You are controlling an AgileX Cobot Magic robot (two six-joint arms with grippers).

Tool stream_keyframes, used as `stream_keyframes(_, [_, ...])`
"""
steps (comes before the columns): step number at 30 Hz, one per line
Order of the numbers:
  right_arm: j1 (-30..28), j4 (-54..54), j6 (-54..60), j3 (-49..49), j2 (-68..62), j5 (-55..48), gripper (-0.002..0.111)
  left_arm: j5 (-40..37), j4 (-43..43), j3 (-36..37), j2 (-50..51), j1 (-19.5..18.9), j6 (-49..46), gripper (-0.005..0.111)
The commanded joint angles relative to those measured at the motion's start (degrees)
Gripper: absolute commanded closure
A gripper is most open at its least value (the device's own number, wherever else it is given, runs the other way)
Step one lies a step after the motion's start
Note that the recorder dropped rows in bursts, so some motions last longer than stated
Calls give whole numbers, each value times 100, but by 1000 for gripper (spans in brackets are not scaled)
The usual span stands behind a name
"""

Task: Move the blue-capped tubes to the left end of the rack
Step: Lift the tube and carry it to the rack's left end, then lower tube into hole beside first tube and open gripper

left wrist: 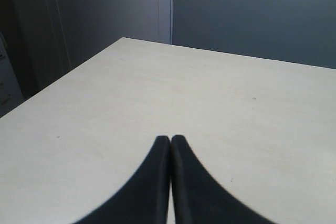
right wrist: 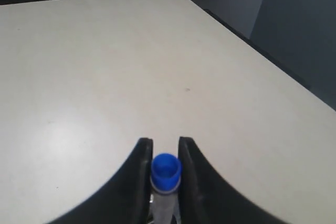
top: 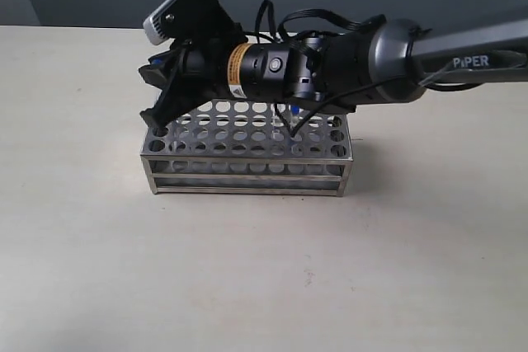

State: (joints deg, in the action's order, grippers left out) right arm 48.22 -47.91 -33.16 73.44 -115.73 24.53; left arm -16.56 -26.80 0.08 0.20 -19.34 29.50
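Our right gripper (top: 157, 117) hangs over the left end of the rack (top: 247, 169), its jaws pinching a tube (right wrist: 166, 170) just below the blue cap. In the exterior view we cannot make out that tube or how deep it sits. The holes we can see at the rack's left end look bare, though the gripper hides a few. Right of the rack's middle, under our arm, a second cap (top: 290, 110) shows in its hole; the arm hides any others. Our left gripper (left wrist: 170, 140) is pressed together on nothing, away from the rack over the table (left wrist: 210, 93). We judge the task under way: this tube needs seating, and the rest wait.
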Motion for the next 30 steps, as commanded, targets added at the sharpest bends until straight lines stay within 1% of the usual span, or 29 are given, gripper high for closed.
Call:
stream_keyframes(1, [-7,-38,16,32,-164,-38,108,-14,3,-8,-20,-7,10,106])
stream_keyframes(4, [-7,-38,16,32,-282,-38,108,-14,3,-8,-20,-7,10,106])
stream_keyframes(6, [-7,-47,13,32,-317,-84,104,-14,3,-8,-20,-7,10,106])
stream_keyframes(9, [-7,-61,13,32,-316,-84,90,-14,3,-8,-20,-7,10,106])
stream_keyframes(11, [-7,-61,13,32,-316,-84,78,-14,3,-8,-20,-7,10,106])
stream_keyframes(12, [-7,-61,2,32,-316,-113,73,-14,3,-8,-20,-7,10,106])
stream_keyframes(14, [-7,-61,3,32,-316,-158,66,-14,3,-8,-20,-7,10,106])
stream_keyframes(15, [-7,-61,3,32,-316,-162,65,-14,3,-8,-20,-7,10,106])
stream_keyframes(17, [-7,-33,-32,32,-209,-313,65,-14,3,-8,-20,-7,10,106])
stream_keyframes(19, [-7,135,-205,32,28,-690,66,-14,3,-8,-20,-7,10,106])
stream_keyframes(22, [-68,193,-256,32,512,-1414,73,-14,3,-8,-20,-7,10,106])
stream_keyframes(25, [-255,22,-235,-213,1035,-1522,80,-14,3,-8,-20,-7,10,106])
stream_keyframes(27, [-452,22,-235,-486,1403,-1537,80,-14,3,-8,-20,-7,10,106])
stream_keyframes(30, [-823,78,-246,-1019,1871,-1622,75,-3,3,-8,-20,-7,10,106])
